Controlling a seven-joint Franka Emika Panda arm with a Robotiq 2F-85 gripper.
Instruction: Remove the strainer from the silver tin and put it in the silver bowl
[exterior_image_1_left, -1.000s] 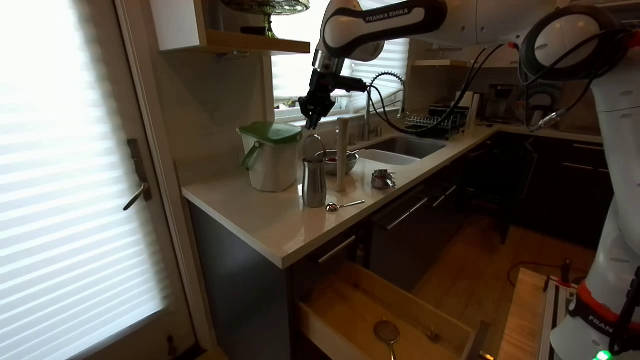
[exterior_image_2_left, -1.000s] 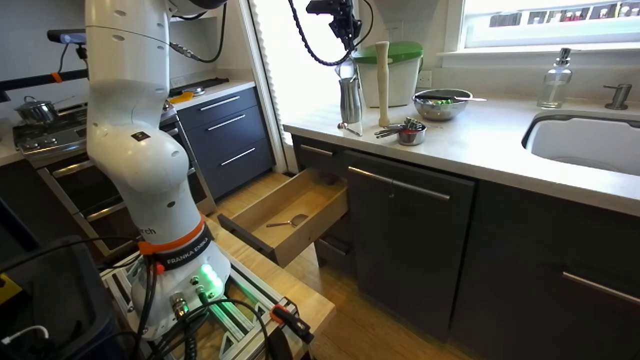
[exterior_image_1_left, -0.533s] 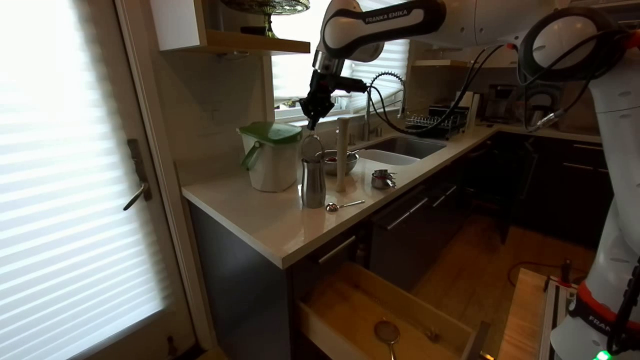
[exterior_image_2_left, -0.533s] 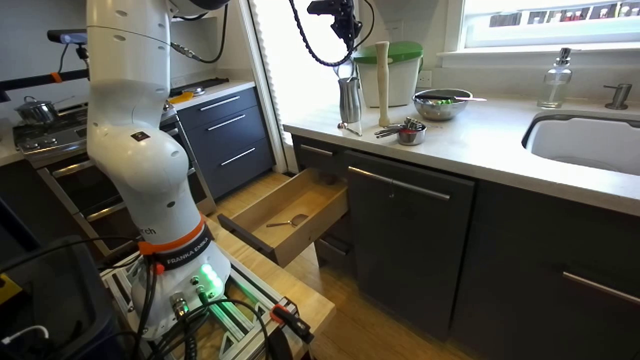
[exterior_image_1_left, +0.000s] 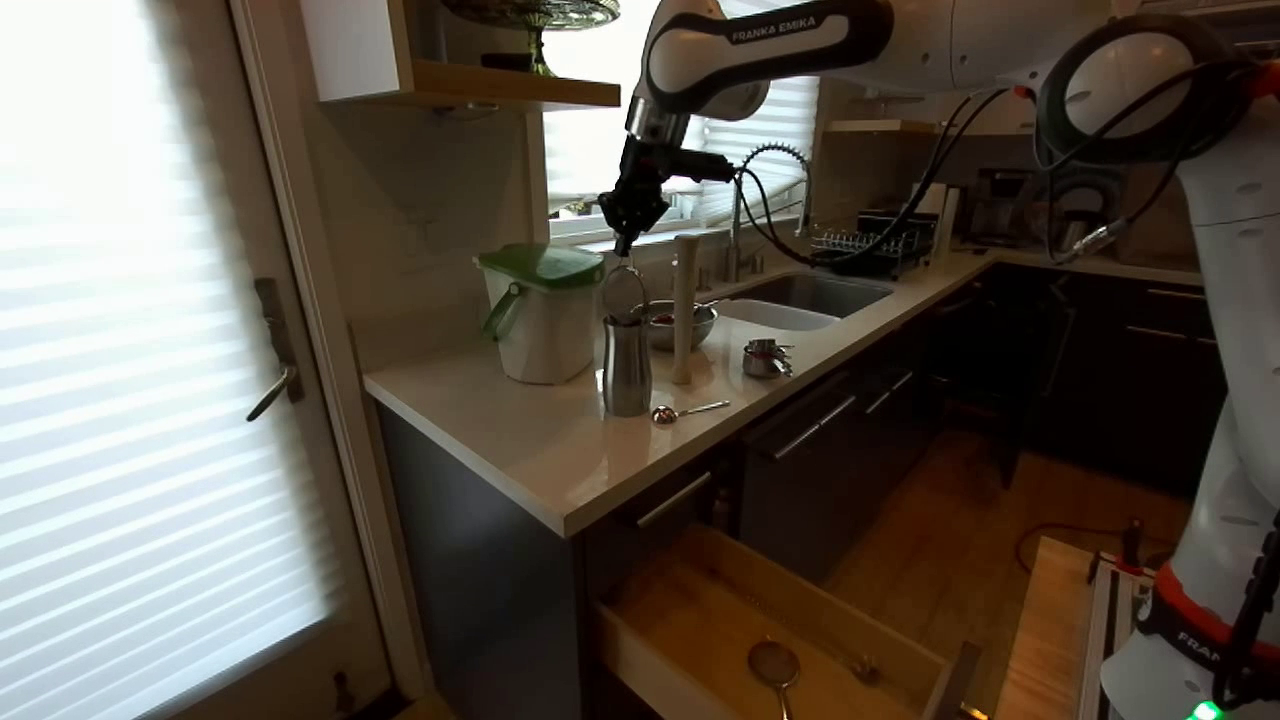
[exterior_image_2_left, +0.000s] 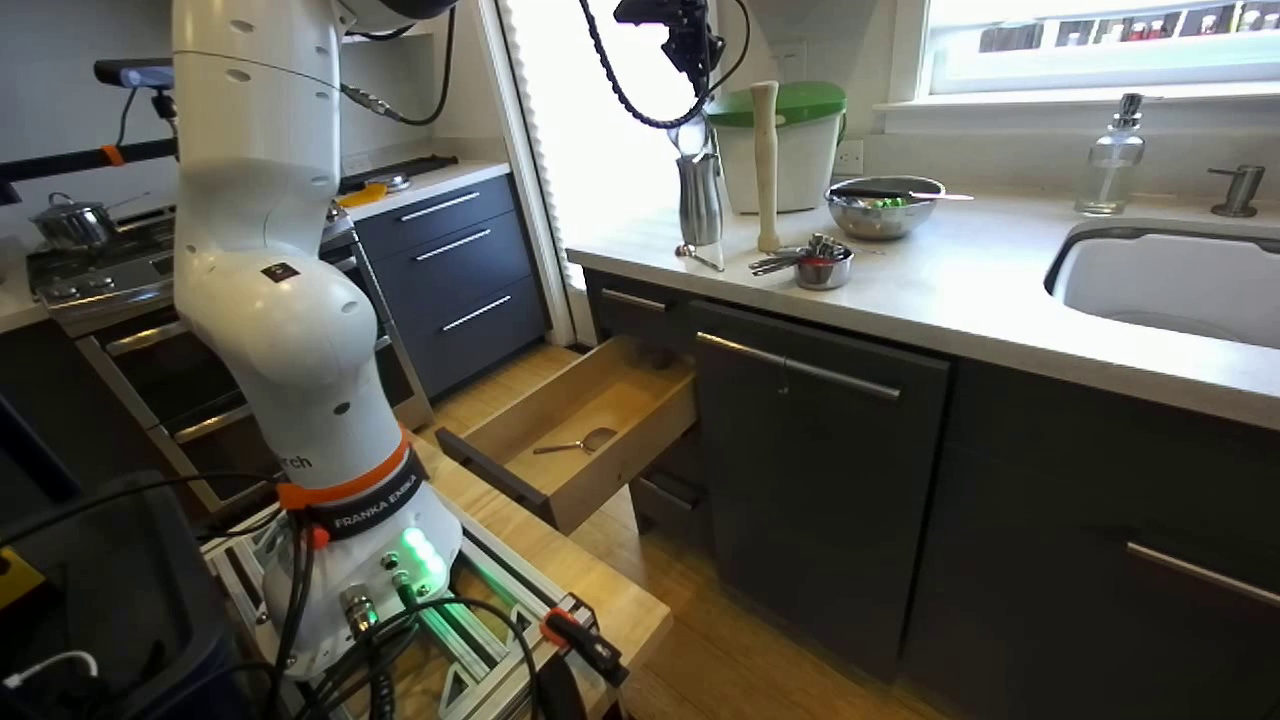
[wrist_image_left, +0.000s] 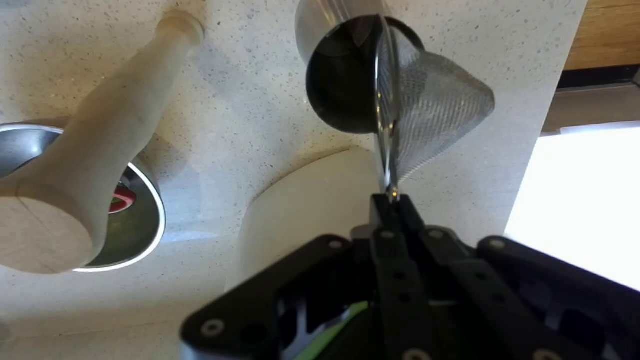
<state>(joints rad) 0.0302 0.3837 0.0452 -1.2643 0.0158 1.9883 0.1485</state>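
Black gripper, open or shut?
Shut: in the wrist view, the black gripper has its jaws together on the edge of the silver conical mesh strainer.

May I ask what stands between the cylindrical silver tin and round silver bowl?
In an exterior view, a pale wooden rod stands between them, a white bin behind.

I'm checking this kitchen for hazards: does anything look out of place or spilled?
The drawer below the counter stands pulled out, a round-headed utensil lying inside; odd because it juts past the closed front panel beside it. I see no spill.
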